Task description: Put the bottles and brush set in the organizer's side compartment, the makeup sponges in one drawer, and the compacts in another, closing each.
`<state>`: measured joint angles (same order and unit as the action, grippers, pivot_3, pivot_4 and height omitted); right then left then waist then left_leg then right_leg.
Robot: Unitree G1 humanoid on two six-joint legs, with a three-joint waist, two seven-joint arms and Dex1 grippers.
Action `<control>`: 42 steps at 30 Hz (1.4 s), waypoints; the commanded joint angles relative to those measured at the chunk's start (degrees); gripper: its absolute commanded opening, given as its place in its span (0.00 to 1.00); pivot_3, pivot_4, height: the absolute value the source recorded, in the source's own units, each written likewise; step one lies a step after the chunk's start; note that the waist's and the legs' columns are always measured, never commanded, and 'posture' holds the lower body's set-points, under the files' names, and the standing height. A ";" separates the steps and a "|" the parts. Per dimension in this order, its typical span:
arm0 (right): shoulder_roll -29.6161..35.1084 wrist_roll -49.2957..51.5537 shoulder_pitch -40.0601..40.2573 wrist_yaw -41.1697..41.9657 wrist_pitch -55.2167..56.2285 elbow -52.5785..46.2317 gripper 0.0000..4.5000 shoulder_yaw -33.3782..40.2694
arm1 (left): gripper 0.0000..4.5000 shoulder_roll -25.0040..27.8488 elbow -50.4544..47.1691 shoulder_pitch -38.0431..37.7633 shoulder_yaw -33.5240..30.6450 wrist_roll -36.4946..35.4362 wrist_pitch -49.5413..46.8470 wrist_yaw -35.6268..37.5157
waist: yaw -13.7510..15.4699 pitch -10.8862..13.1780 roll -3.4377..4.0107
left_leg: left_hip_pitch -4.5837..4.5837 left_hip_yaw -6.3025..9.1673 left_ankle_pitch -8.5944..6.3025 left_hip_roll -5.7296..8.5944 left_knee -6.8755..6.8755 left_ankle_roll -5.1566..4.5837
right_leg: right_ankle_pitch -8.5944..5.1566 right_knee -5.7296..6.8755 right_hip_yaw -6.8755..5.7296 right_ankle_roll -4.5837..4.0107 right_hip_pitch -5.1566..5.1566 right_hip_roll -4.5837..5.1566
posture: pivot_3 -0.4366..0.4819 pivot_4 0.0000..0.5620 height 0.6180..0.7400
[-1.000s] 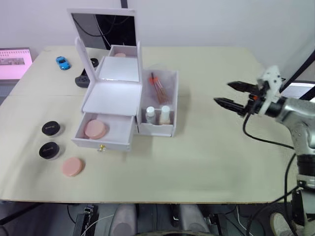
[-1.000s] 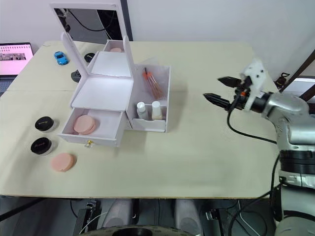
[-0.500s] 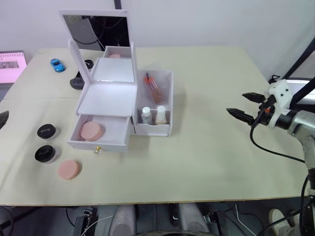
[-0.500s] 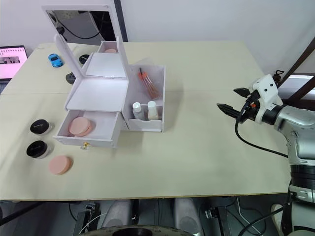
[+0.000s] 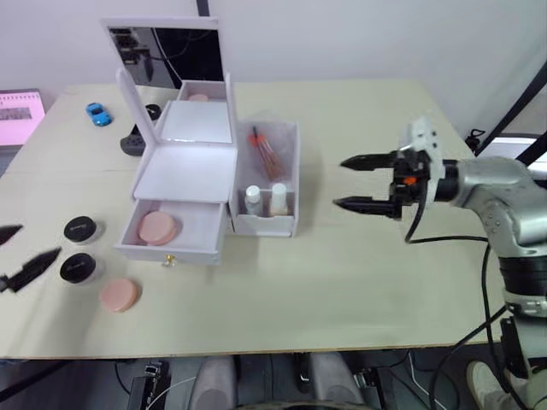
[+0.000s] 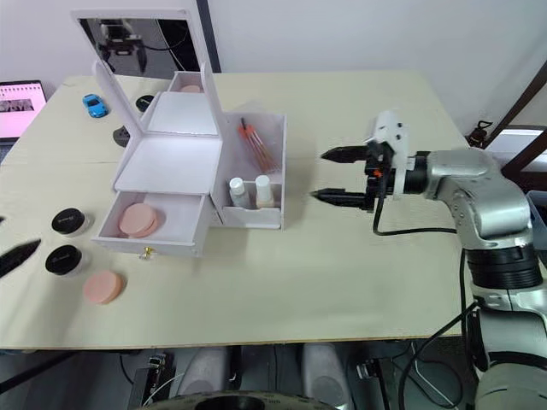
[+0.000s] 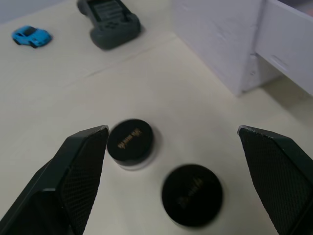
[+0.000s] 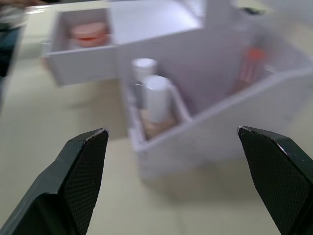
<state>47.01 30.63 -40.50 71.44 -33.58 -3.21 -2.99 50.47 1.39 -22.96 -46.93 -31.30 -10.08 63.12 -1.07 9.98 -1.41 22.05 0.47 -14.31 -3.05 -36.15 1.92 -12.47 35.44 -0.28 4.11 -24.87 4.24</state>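
Left end effector is half cut off at the left edge of view, spread wide over the compacts. Right end effector, also released, has swung in toward the organizer.

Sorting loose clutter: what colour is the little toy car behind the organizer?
Bright blue toy car; clearest in the left wrist view.

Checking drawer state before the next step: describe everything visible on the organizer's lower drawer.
The lower drawer of the white organizer is pulled out toward the robot, open, hanging level above the table. It looks like white plastic or painted board, with a small gold knob centred on its front. Inside lies one round pink makeup sponge, toward the drawer's left half; the rest is bare. Neither gripper touches it.
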 commanded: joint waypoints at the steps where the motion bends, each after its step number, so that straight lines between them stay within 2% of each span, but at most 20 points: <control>1: -0.72 1.12 -5.48 2.83 -0.49 -2.09 1.00 -0.96 | 0.99 -3.22 -7.44 -6.97 -3.61 -0.40 -0.76 0.78 | 0.01 -0.03 -0.05 | 0.02 0.00 0.00 0.00 0.00 0.00 | -0.01 -0.01 0.00 0.01 -0.03 0.00 | 0.48 0.27 0.87; 4: -1.74 1.47 -8.48 4.42 -1.27 -2.34 1.00 -2.06 | 0.99 -6.95 -10.87 -12.26 -3.34 1.91 1.54 0.08 | 0.01 -0.03 -0.05 | 0.11 -0.04 -0.01 0.00 0.03 0.01 | -0.01 -0.07 0.00 0.01 -0.13 0.03 | 0.48 0.27 0.87; 9: -1.78 0.31 -9.74 4.90 -0.75 -2.93 1.00 -2.74 | 0.99 -11.38 -14.09 -15.55 -0.77 3.54 2.72 -1.69 | 0.39 -0.08 -0.14 | 0.27 -0.03 -0.01 0.01 -0.01 0.01 | -0.01 -0.08 -0.02 -0.01 -0.26 0.03 | 0.48 0.27 0.87; 18: 1.63 0.64 -10.59 4.72 -3.48 -4.98 1.00 -0.93 | 0.99 -12.52 -14.23 -11.86 9.02 7.32 -0.14 -7.22 | 0.12 -0.10 -0.16 | 0.29 -0.06 -0.01 0.11 -0.06 0.01 | -0.01 -0.09 -0.02 0.01 -0.25 0.16 | 0.48 0.27 0.87; 31: 4.29 0.05 -8.09 3.68 -2.44 -5.43 1.00 1.46 | 0.99 -12.18 -10.64 -5.54 16.52 9.15 -1.70 -9.63 | 0.13 -0.11 -0.17 | 0.28 -0.07 0.00 0.10 -0.03 0.00 | 0.01 -0.06 -0.02 -0.02 -0.26 0.12 | 0.48 0.27 0.87; 32: 4.27 0.01 -8.13 3.57 -2.41 -5.43 1.00 1.45 | 0.87 -12.14 -10.49 -5.40 16.76 9.20 -1.84 -9.65 | 0.14 -0.11 -0.16 | 0.27 -0.07 0.00 0.10 -0.03 0.00 | 0.01 -0.06 -0.02 -0.02 -0.26 0.12 | 0.48 0.27 0.87; 35: 4.24 0.06 -8.48 3.29 -2.52 -5.37 1.00 1.37 | 0.60 -12.00 -10.35 -4.92 17.42 9.27 -2.18 -9.69 | 0.18 -0.11 -0.16 | 0.25 -0.07 0.00 0.10 -0.03 0.00 | 0.01 -0.04 -0.02 -0.02 -0.25 0.12 | 0.48 0.27 0.87; 39: 3.99 -0.31 -9.02 2.84 -2.23 -4.90 1.00 1.05 | 0.59 -11.83 -10.22 -4.42 17.45 9.86 -1.84 -10.28 | 0.33 -0.12 -0.16 | 0.25 -0.06 0.00 0.11 -0.03 0.00 | 0.01 -0.03 -0.02 -0.03 -0.24 0.13 | 0.48 0.27 0.87; 42: 3.42 -0.68 -9.53 2.81 -1.85 -4.21 1.00 0.51 | 0.59 -12.47 -11.32 -2.48 13.96 5.24 -2.71 -10.37 | 0.31 -0.11 -0.16 | 0.25 -0.07 0.00 0.11 -0.04 0.00 | 0.02 -0.03 -0.02 -0.03 -0.24 0.13 | 0.48 0.27 0.87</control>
<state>50.38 30.01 -48.24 74.47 -36.27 -7.00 -3.66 37.92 -9.04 -26.23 -30.38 -23.35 -12.57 52.88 -0.76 9.87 -1.57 22.30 0.41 -14.32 -2.94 -36.18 1.92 -12.45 35.41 -0.30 4.08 -25.10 4.36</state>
